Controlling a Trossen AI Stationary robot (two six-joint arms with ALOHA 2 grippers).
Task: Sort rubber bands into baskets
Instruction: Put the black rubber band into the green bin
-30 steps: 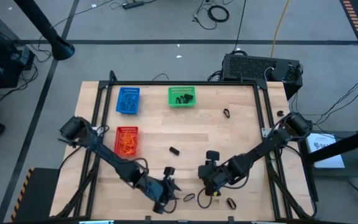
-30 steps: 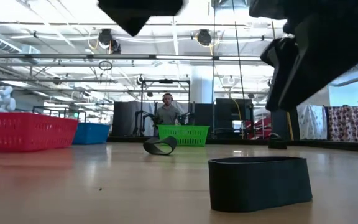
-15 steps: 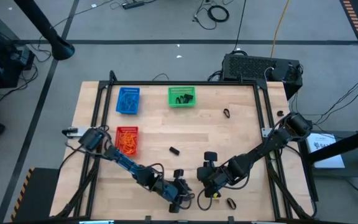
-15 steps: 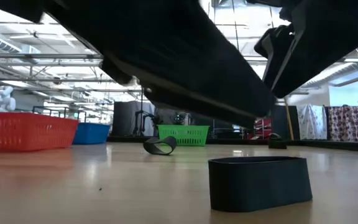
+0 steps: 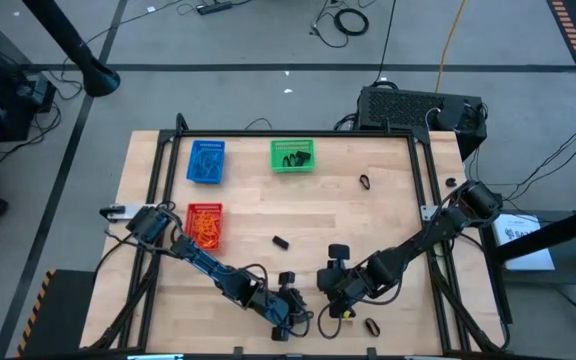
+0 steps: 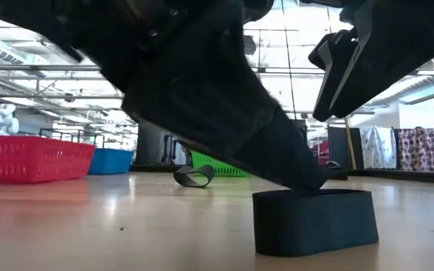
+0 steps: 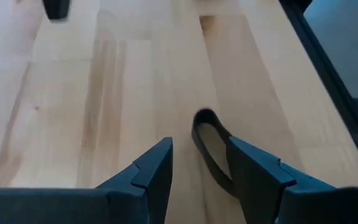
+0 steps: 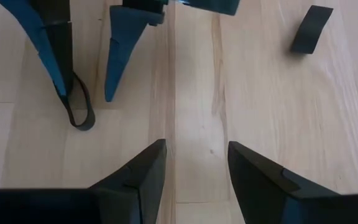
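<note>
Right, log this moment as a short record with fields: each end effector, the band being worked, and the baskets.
left end effector: open, down at the table's near edge, one finger inside a black rubber band
right end effector: open, beside it, over bare wood
blue basket: blue bands
green basket: black bands
red basket: orange bands

A black box sits beyond the wooden table, cables on floor.

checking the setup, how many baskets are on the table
3: blue basket at the far left, green basket beside it at the far edge, red basket nearer, below the blue one. None seem hidden.
</note>
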